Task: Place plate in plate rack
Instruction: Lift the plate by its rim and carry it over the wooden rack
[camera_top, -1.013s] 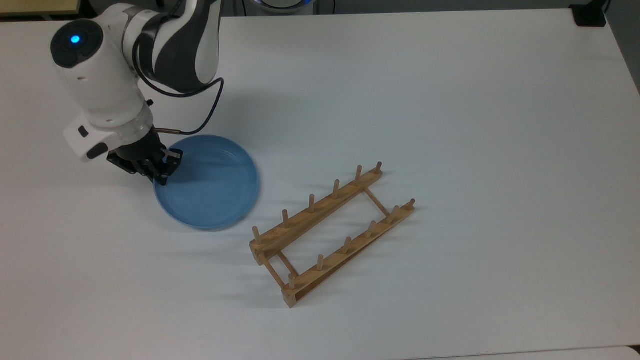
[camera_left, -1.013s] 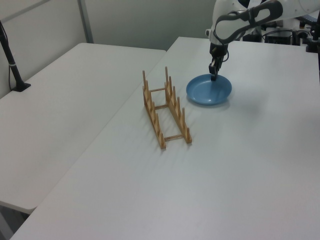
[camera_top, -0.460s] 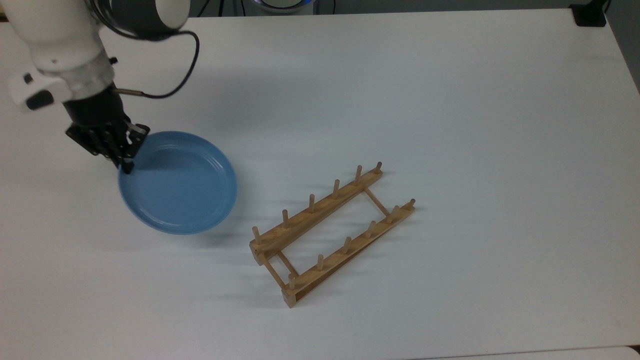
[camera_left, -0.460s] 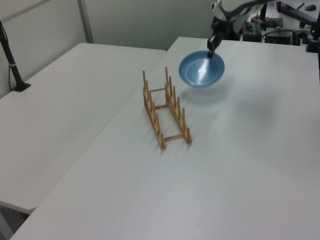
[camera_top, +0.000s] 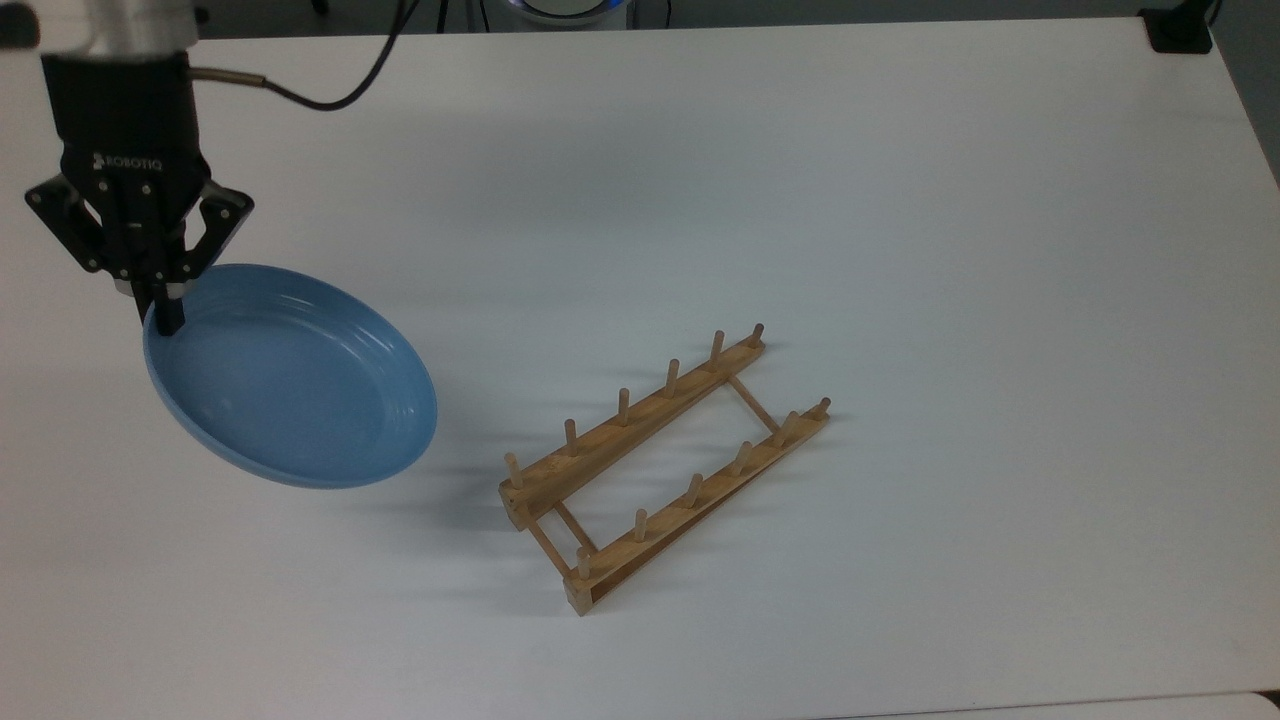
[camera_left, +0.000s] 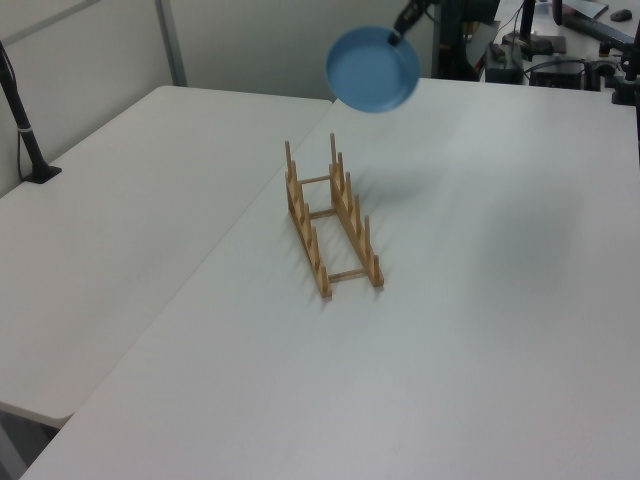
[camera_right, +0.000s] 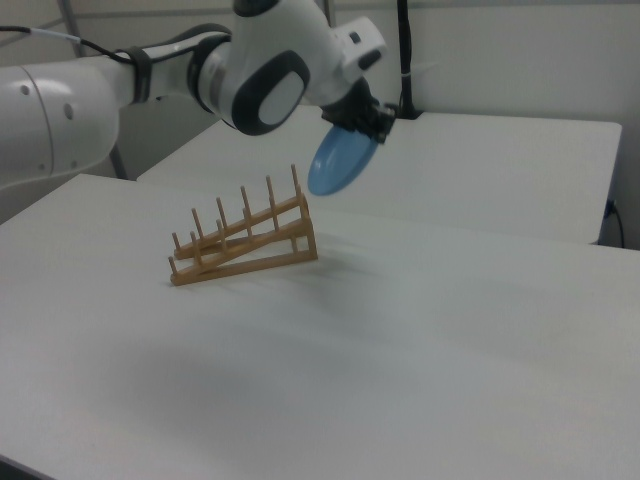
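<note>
Glossy blue plate (camera_top: 290, 385), round with a shallow ribbed rim, hangs tilted in the air, its edge pinched by the black claw (camera_top: 165, 305). We find the wooden plate rack (camera_top: 660, 470), two pegged rails on thin crossbars, standing apart on the matte white counter (camera_top: 900, 250). We see the plate's clearance above the counter in the left view; the right view shows it nearly edge-on.
</note>
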